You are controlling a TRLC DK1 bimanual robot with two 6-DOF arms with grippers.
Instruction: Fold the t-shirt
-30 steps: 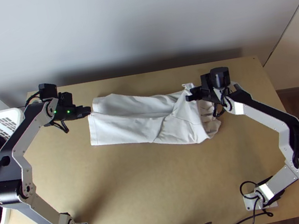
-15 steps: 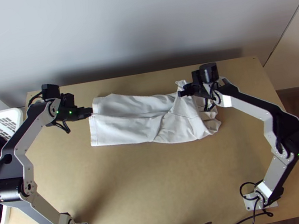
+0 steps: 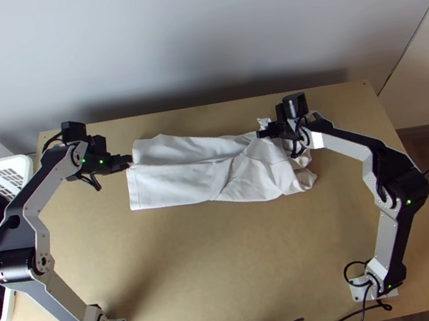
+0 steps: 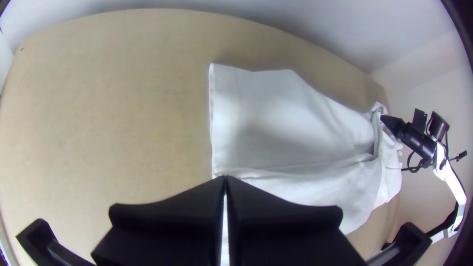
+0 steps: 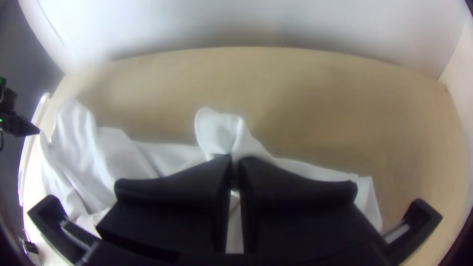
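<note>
The light wooden table (image 3: 234,275) stands before a pale wall (image 3: 193,32). On its far half, the white t-shirt (image 3: 179,186) lies as a long strip, with creases along it and the end near the right arm bunched. The right gripper (image 3: 260,134) is closed on a pinch of its far edge. The left gripper (image 3: 130,159) has its fingers together at the opposite end; whether they hold cloth, I cannot tell.

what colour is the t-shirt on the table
Plain white, with no pattern to be made out on the t-shirt; it shows best in the top view.
</note>
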